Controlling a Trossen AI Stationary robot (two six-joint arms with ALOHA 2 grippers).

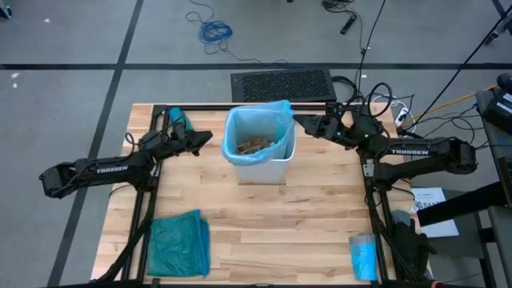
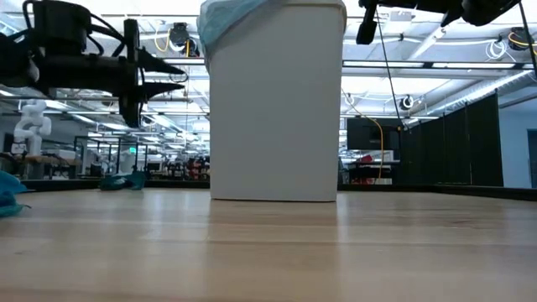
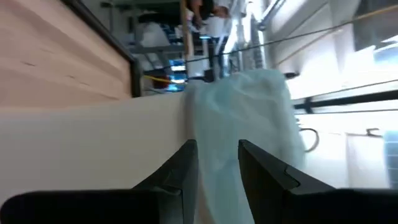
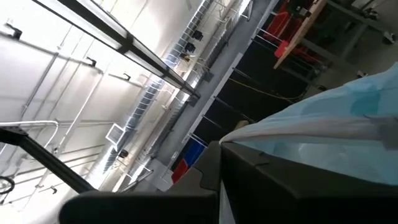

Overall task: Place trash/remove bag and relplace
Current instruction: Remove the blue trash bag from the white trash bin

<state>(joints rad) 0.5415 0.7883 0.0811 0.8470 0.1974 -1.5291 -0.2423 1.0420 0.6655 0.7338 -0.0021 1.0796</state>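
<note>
With the trash [image 1: 254, 146] already in the lined bin [image 1: 268, 166], we hold our left gripper [image 1: 206, 139], fingers slightly parted and empty, just beside the bag [image 1: 276, 110], our closed right gripper [image 1: 301, 122] opposite; bag removal and replacement remain.

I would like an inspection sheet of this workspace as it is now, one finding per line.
Surface: wooden table, bare in the middle.
Job's things: white bin lined with pale blue bag; brown paper scraps inside.
Clutter: teal-green bag; folded blue packet.
Grippers: left gripper beside the bin, fingers apart; right gripper shut at the bag's rim.
Cables: blue cable on the floor.
Surroundings: black mat behind the table.
</note>
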